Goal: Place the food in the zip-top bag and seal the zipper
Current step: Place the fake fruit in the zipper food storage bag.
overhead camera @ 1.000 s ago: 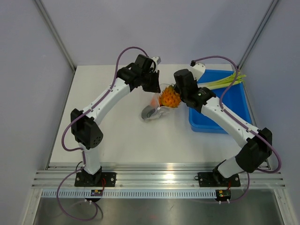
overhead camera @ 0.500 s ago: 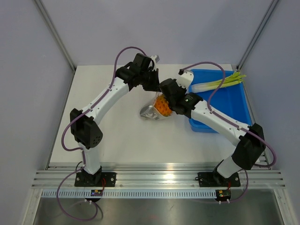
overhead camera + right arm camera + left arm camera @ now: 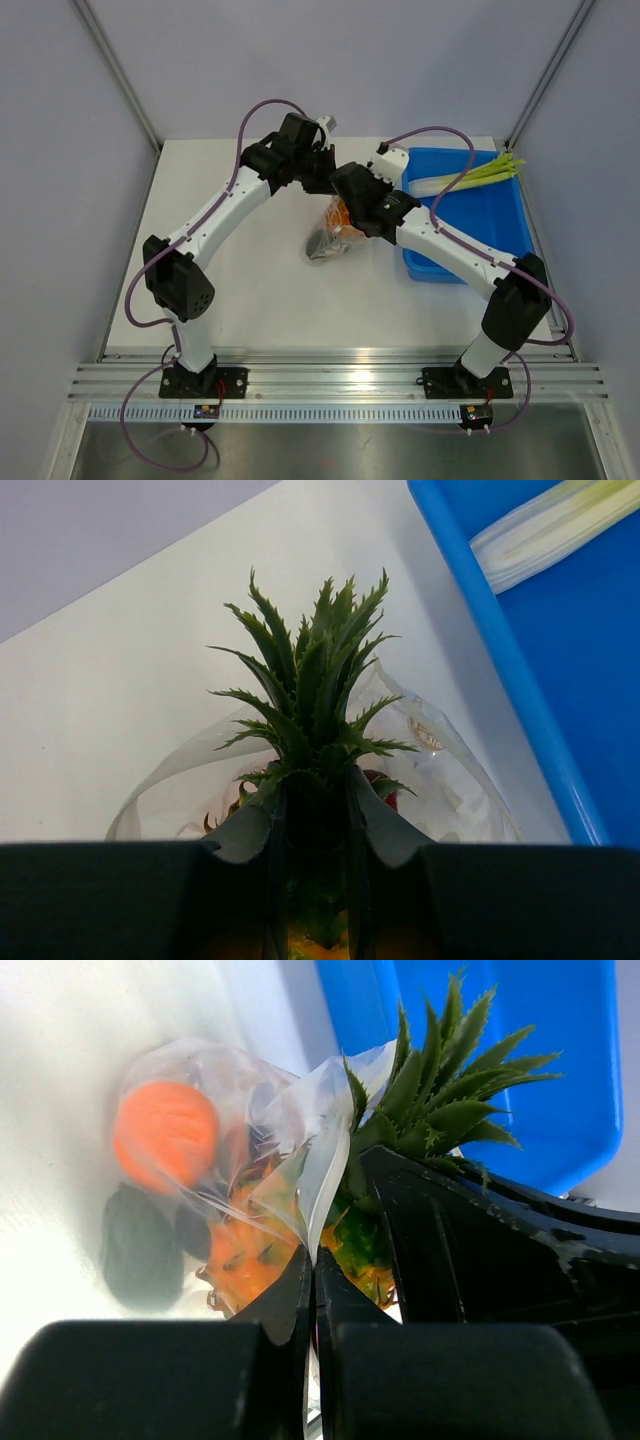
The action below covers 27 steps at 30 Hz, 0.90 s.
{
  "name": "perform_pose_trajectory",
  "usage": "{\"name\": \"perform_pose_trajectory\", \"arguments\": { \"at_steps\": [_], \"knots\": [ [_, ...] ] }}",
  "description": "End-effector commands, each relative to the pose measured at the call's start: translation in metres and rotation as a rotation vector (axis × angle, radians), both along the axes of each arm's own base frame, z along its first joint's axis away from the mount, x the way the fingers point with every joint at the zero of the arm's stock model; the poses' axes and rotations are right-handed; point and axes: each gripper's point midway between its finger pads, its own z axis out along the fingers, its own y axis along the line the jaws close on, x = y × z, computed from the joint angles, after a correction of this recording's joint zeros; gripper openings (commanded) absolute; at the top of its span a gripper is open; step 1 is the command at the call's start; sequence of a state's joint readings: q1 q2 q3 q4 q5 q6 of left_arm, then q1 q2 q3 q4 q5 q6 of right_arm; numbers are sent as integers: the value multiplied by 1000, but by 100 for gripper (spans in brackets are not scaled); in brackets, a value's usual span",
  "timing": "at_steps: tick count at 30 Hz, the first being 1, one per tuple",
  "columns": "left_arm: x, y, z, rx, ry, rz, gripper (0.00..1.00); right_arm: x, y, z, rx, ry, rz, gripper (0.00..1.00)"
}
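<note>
The clear zip-top bag [image 3: 325, 243] lies mid-table with its mouth lifted. My left gripper [image 3: 322, 183] is shut on the bag's mouth edge [image 3: 322, 1175], pinched between its fingertips. Inside the bag are a small orange piece [image 3: 165, 1135] and dark round pieces [image 3: 135, 1250]. My right gripper [image 3: 350, 207] is shut on the orange pineapple [image 3: 341, 214] at the base of its green leaves [image 3: 310, 700] and holds it in the bag's open mouth [image 3: 455, 780]. The pineapple's bumpy body [image 3: 245, 1255] shows through the plastic. The zipper strip cannot be made out.
A blue plastic bin [image 3: 470, 215] stands right of the bag, holding long pale green stalks [image 3: 470, 178]; its wall [image 3: 520, 680] is close to the right gripper. The white table [image 3: 230, 290] extends to the left and front.
My right gripper has moved the pineapple slightly leftward and down in the bag's mouth. My left gripper has stayed shut on the bag edge, shifting slightly.
</note>
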State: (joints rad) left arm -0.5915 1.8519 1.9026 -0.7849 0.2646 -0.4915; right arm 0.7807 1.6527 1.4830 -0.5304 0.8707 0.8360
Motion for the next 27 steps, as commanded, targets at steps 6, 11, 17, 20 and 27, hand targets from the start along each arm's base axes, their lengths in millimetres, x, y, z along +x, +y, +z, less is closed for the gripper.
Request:
{"name": "perform_pose_trajectory", "arguments": {
  "at_steps": [6, 11, 17, 20, 27],
  "knots": [
    [5, -2, 37, -81, -79, 32, 0, -9, 16, -20, 131, 32, -7, 0],
    [8, -1, 34, -73, -76, 45, 0, -18, 33, -20, 150, 69, 113, 56],
    [11, 3, 30, -58, -76, 56, 0, -35, 15, 10, 134, 20, 163, 68],
    [12, 3, 28, -64, -73, 52, 0, -44, -3, 27, 110, -12, 154, 74],
    [12, 0, 29, -76, -71, 43, 0, -48, -39, 23, 118, 55, 156, 78]
  ]
}}
